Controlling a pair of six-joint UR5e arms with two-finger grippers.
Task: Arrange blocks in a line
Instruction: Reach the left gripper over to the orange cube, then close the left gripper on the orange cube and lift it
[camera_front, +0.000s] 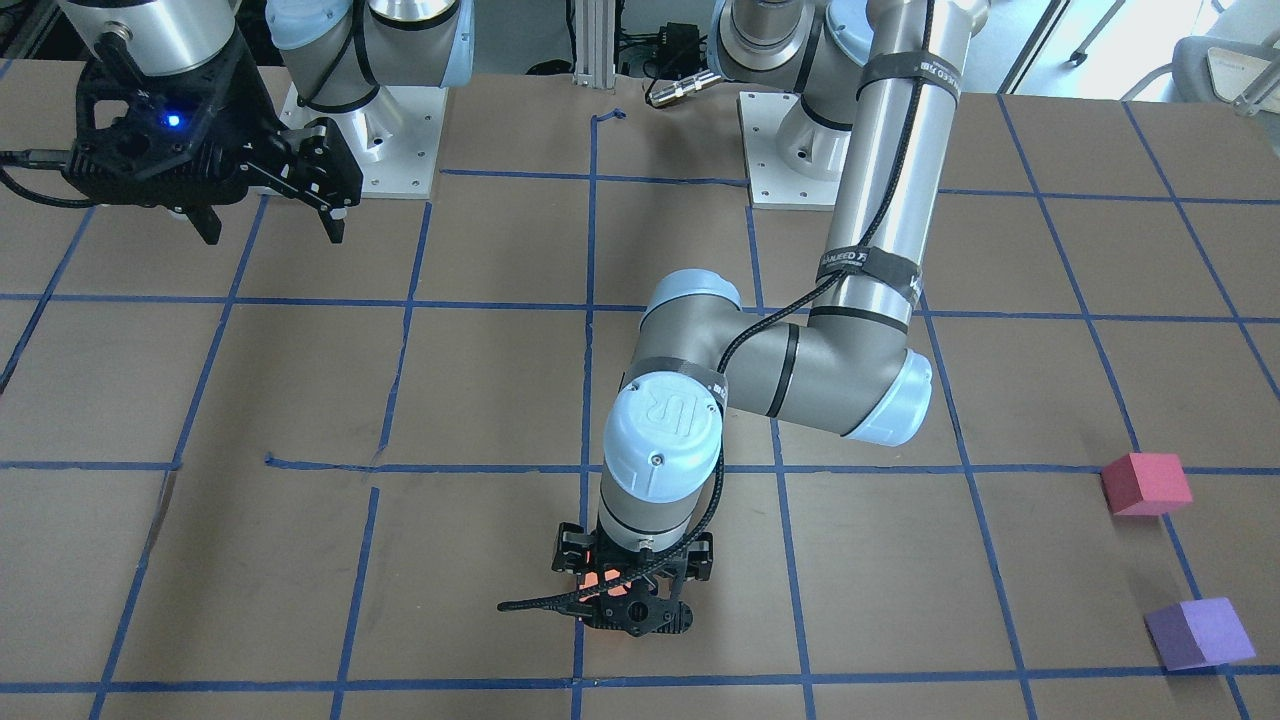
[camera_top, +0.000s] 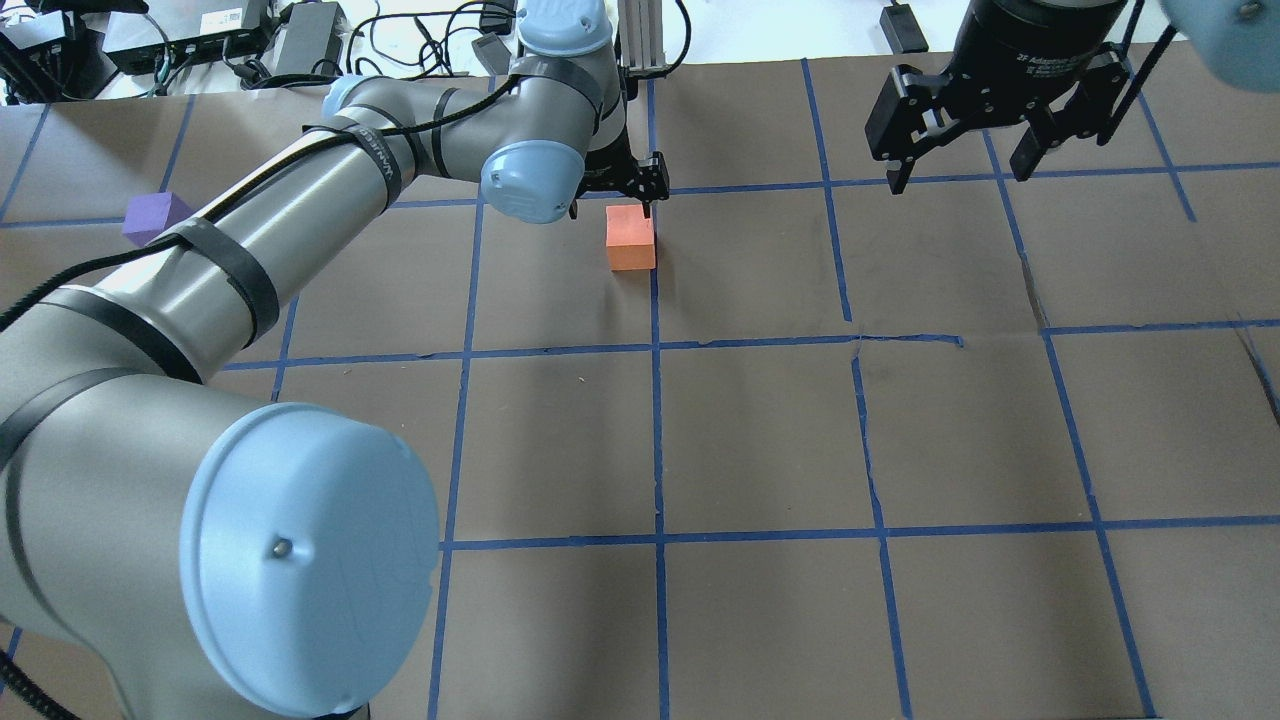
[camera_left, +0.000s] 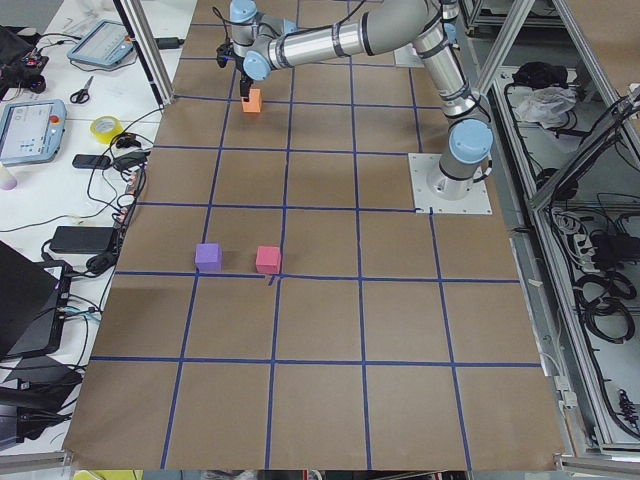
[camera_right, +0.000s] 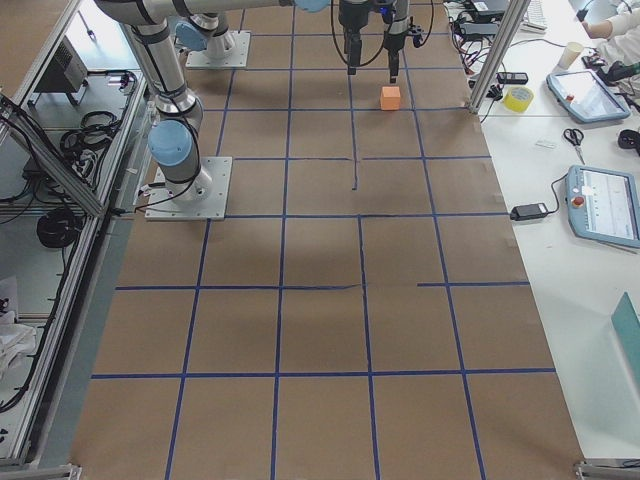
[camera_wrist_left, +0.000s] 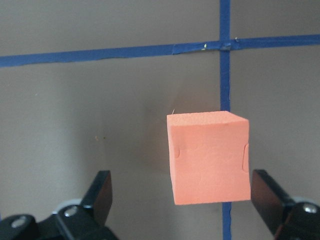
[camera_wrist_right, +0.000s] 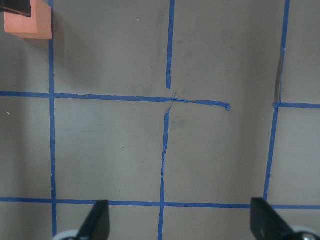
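The orange block (camera_wrist_left: 209, 157), a matte foam cube with faintly dented edges, sits on the brown paper counter (camera_top: 760, 440) over a blue tape line (camera_wrist_left: 225, 60). It lies below the left gripper's (camera_wrist_left: 183, 197) spread fingers (camera_wrist_left: 101, 192), close to one finger with open room beside the other. The reddish-pink block (camera_front: 1146, 484) and purple block (camera_front: 1198, 634) lie near each other, well apart from it, and the right gripper (camera_top: 957, 172) hangs with its fingers spread.

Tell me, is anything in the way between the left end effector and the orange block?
No, nothing visible. The left end effector is open, and the orange block shows right below its fingers on bare brown paper.
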